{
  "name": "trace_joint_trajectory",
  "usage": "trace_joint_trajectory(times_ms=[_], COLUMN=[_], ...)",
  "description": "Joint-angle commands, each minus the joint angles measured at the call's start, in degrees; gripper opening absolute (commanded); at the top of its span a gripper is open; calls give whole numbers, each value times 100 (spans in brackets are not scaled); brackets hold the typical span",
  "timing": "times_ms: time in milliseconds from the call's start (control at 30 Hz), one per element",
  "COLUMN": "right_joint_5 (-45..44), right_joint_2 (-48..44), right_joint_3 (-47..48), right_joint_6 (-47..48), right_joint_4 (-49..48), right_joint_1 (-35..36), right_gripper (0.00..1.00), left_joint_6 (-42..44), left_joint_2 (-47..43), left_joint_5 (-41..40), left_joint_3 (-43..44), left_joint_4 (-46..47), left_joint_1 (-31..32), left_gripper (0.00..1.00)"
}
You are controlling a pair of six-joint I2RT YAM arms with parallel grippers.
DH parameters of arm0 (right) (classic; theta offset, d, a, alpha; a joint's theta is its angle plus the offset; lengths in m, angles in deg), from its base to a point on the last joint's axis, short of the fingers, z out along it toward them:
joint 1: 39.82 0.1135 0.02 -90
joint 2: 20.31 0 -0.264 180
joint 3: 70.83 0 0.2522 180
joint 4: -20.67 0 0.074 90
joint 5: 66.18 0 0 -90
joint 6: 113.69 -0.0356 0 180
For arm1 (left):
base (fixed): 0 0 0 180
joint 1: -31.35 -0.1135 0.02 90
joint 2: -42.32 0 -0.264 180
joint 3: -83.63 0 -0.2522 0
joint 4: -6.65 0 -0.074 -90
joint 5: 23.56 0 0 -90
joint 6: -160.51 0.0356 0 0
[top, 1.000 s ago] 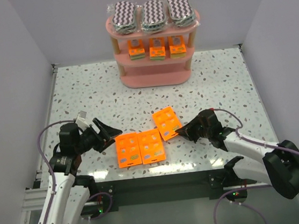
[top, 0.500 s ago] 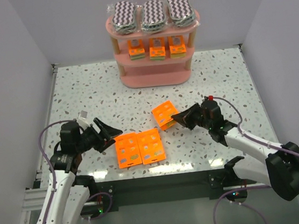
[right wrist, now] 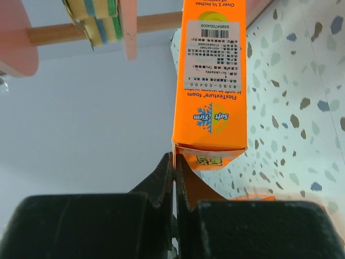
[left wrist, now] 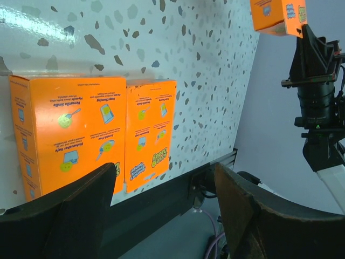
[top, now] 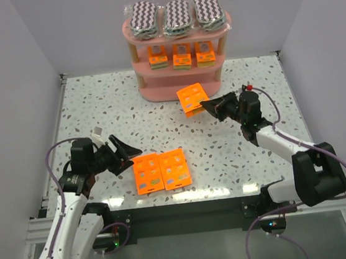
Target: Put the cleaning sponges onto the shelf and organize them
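The right gripper [top: 210,104] pinches an orange packet [top: 192,98] by its end, in the air just before the pink shelf [top: 163,94]. Next, I judge, it must slide onto the bottom board. The left gripper [top: 131,158] stands open beside two packets [top: 161,171] near the table's [top: 95,107] front edge.

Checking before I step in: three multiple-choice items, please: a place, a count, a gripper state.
1. The flat orange rectangular packet in the right gripper is: A) just before the pink three-tier shelf B) on its top board C) by the left arm's base
2. How many flat orange packets lie on the speckled table? A) one B) two C) four
3. The left gripper is: A) shut on a packet B) open, empty C) shut on a zigzag pack
Key: 1A, held near the shelf's foot; 2B, two lie side by side; 3B, fingers apart, nothing between.
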Motion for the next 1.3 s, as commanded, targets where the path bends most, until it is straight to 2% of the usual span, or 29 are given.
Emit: trace_joint_trajectory(times_ms=[0,400,700,1267], right_joint_5=[292,503,556,11], right_joint_2=[374,2527,3915,4374], right_joint_3=[477,1664,2297,2473], right_joint_6=[-37,-204,-265,-283], right_joint_4=[-782,-1820,-2059,-1831], right_joint_1=[-236,-755,-975,-1221], right_gripper=[0,0,0,0], left_joint_6=[161,187,126,-103], left_joint_2=[60,508,772,1299], left_joint_5=[37,11,-59,-165], left_joint_3=[264,404,484,580], left_joint_4=[146,339,471,999], left_joint_1=[-35,-35,-35,-35], left_gripper=[78,78,78,78])
